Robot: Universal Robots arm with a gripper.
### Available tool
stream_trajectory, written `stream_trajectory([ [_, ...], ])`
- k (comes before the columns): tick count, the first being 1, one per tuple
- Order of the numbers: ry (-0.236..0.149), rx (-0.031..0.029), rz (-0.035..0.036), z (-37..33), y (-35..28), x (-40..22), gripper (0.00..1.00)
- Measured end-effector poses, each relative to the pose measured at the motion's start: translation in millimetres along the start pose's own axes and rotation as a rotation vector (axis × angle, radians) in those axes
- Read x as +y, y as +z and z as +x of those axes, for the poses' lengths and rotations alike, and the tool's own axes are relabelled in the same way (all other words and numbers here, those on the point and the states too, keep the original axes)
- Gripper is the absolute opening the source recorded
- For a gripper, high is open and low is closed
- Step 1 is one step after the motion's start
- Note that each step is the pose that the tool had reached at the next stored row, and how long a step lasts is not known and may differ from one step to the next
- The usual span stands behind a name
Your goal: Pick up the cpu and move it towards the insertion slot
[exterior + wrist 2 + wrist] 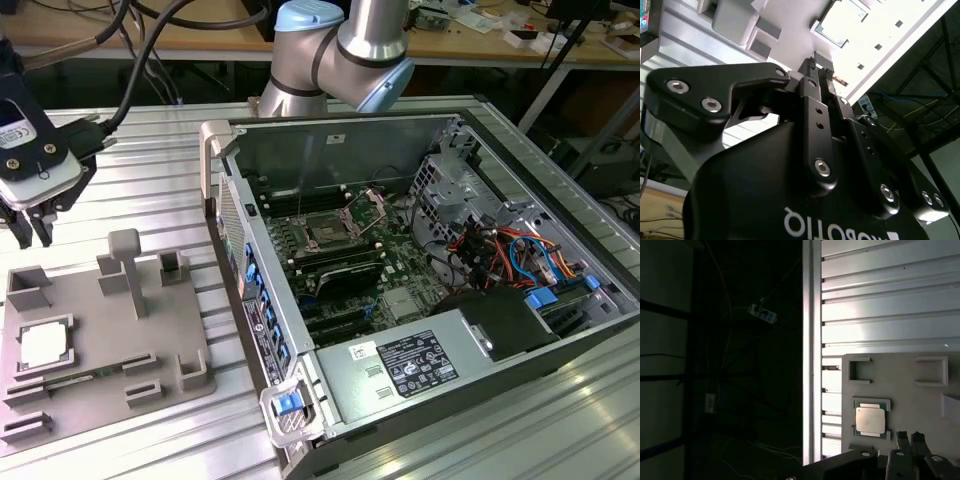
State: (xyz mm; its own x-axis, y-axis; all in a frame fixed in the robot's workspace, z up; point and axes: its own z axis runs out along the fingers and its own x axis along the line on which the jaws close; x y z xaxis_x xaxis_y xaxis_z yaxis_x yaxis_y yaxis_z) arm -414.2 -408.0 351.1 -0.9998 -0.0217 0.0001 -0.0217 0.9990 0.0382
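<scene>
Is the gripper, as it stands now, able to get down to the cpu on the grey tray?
Probably yes: the gripper hangs close above the tray, and the cpu lies bare on it.

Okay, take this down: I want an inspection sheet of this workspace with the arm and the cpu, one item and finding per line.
Surface: ribbed metal table carrying a grey tray and an open computer case.
Job's things: cpu lies flat in the tray; insertion slot sits on the board inside the case, and its clamp plate appears lifted.
Clutter: papers, boxes and loose electronics on the benches behind.
Grippers: tool hangs near the tray, apart from the cpu, fingers drawn together, holding nothing.
Cables: black cables run to the tool; coloured wires lie inside the case.
Surroundings: wooden benches behind the table.
</scene>
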Motion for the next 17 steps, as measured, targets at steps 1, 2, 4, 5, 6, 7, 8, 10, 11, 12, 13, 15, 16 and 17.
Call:
stream_trajectory([
  [1,-0.001,0.0002,0.0001,0.4,1.1,-0.4,0.24],
  [2,-0.002,0.0003,0.0001,0.9,1.9,-0.6,0.24],
  [4,-0.004,0.0004,0.0001,4.4,4.3,-0.8,0.36],
  [5,-0.004,0.0004,0.0001,6.9,5.6,-0.9,0.42],
  [6,-0.005,0.0004,0.0,9.6,6.7,-0.9,0.42],
  [7,-0.005,0.0003,-0.0002,12.4,7.9,-1.0,0.48],
  [8,-0.006,0.0003,-0.0003,14.9,9.0,-0.9,0.54],
  [10,-0.006,0.0003,-0.0005,19.0,11.1,-1.0,0.66],
  [11,-0.006,0.0002,-0.0005,19.3,11.6,-1.1,0.72],
  [12,-0.006,0.0005,-0.0004,19.4,11.7,-1.1,0.72],
  [13,-0.006,0.0004,-0.0005,19.5,11.8,-1.0,0.78],
  [15,-0.006,0.0004,-0.0005,19.5,11.8,-1.0,0.78],
  [16,-0.006,0.0003,-0.0005,19.5,11.8,-1.0,0.78],
  [17,-0.006,0.0004,-0.0005,19.5,11.8,-1.0,0.78],
])
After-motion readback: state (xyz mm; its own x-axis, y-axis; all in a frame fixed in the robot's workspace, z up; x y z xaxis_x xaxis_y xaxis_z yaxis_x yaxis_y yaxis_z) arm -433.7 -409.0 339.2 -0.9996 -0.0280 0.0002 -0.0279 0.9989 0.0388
